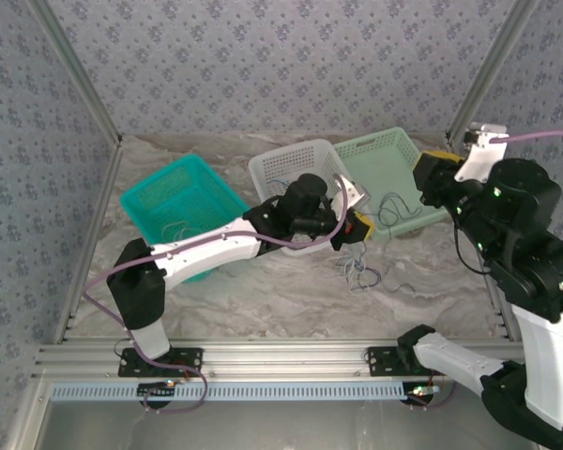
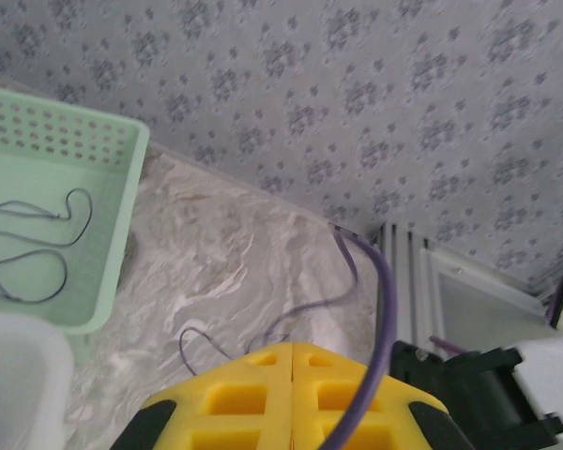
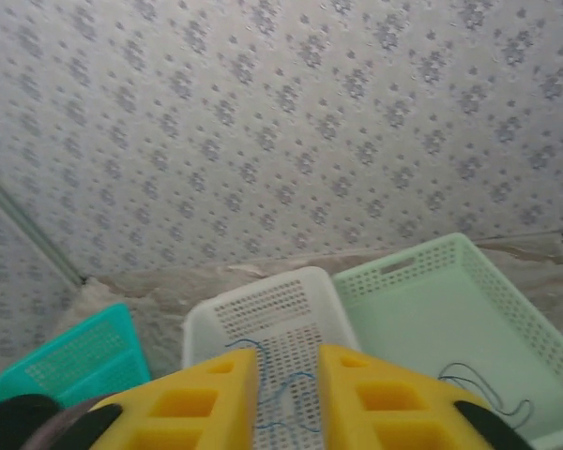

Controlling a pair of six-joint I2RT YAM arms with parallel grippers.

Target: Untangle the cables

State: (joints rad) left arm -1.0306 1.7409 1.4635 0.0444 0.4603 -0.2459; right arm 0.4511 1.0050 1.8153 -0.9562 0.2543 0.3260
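Left gripper (image 2: 291,349) closed, a thin strand of the tangle (image 1: 361,272) apparently pinched. Tangle lies just nearward of it, right of worktop (image 1: 263,300) centre. Right gripper (image 3: 288,361) slightly parted, empty, held farther off over the mint basket (image 1: 375,142). Bare worktop is left toward the near edge.

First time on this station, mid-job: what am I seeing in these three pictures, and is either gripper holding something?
Two robot arms with yellow two-finger grippers work over a table. One picture looks down from above and behind them; the others come from a camera on each wrist. On the table stand a teal basket, a white basket and a pale green basket; the cable tangle lies in front. The left gripper is shut above the tangle; whether it pinches a wire is unclear. The right gripper stands slightly open, holding nothing.
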